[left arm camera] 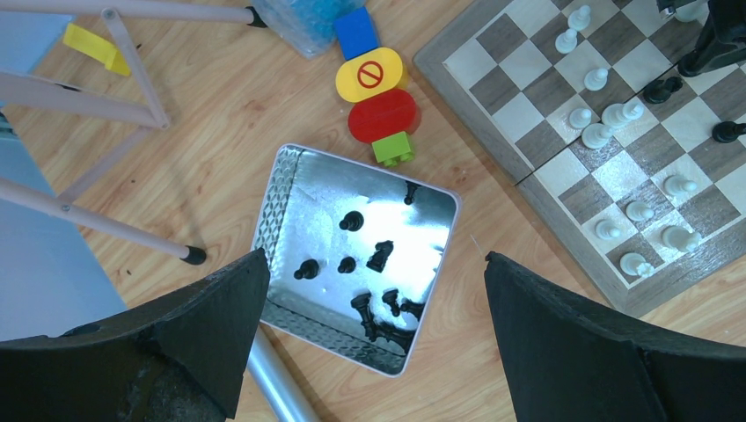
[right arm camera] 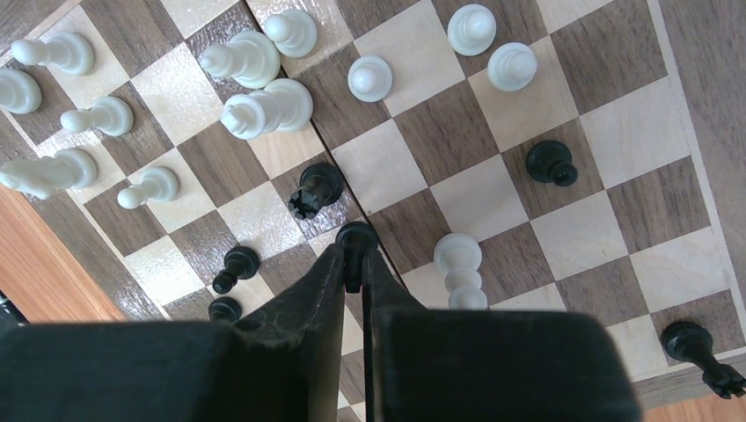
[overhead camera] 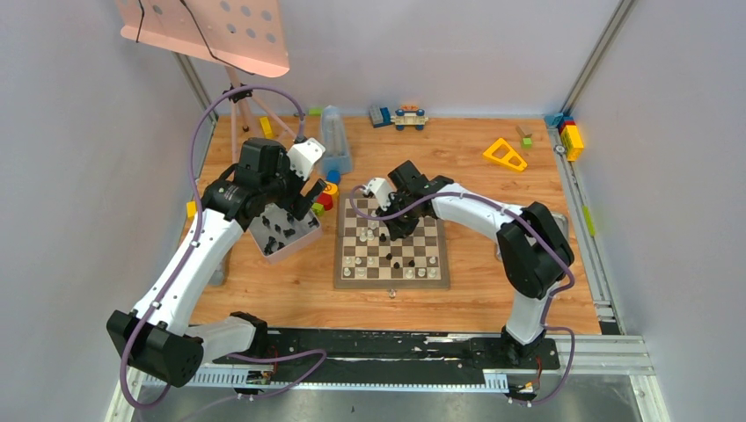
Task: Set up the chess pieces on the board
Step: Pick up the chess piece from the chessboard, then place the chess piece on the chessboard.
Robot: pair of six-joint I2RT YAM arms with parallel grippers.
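Your right gripper [right arm camera: 356, 268] pinches a round-headed black pawn [right arm camera: 355, 236] at frame centre over the checkered wooden board [right arm camera: 647, 119]. Your left gripper [left arm camera: 376, 264] has its fingers spread wide above the embossed metal tray [left arm camera: 280, 198].

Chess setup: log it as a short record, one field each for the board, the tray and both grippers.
Board: white pieces spread over several parts, scattered black pieces elsewhere, not in ranks
Tray: metal, beside the board, several stored black pieces inside
Left gripper: open, above the tray, holding nothing
Right gripper: shut on a held black piece, over the board
Task state: setup unfinished
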